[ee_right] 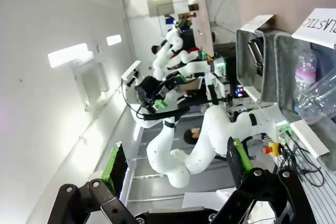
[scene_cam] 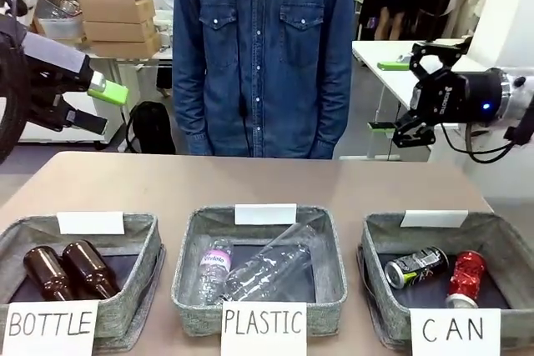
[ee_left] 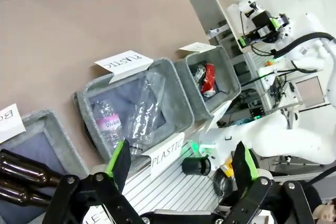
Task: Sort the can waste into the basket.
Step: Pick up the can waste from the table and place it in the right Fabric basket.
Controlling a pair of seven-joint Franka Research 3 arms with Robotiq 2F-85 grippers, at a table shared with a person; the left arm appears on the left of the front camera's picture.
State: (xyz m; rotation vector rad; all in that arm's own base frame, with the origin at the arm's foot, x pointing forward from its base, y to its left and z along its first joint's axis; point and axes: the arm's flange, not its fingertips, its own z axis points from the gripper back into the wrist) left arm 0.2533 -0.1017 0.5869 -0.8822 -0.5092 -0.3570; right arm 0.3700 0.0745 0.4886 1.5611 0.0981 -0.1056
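Three grey baskets sit in a row along the near edge of the table (scene_cam: 250,181), each with a handwritten sign. At the left, the one signed "BOTTLE" (scene_cam: 100,235) holds two brown glass bottles (scene_cam: 67,271) side by side. The middle one, signed "PLASTIC" (scene_cam: 259,227), holds clear plastic bottles (scene_cam: 263,271) lying at a slant. At the right, the basket (scene_cam: 392,235) signed "CAN" holds both cans: the black-blue can (scene_cam: 415,266) lies on its side, and the red can (scene_cam: 465,278) rests just beside it to the right.

The left gripper (scene_cam: 104,106) hangs above the table's left end, its green-padded fingers spread wide with nothing between them. The right gripper (scene_cam: 392,93) hangs above and beyond the right end, its fingers likewise apart and empty. Neither touches a basket.

A person in a denim shirt (scene_cam: 263,47) stands at the far side of the table.

The left wrist view looks down past the left gripper's open fingers (ee_left: 118,158) on all three baskets, with the red can (ee_left: 209,80) visible in the farthest one. The right wrist view instead faces a white wall (ee_right: 47,103) and the other arm (ee_right: 184,150)
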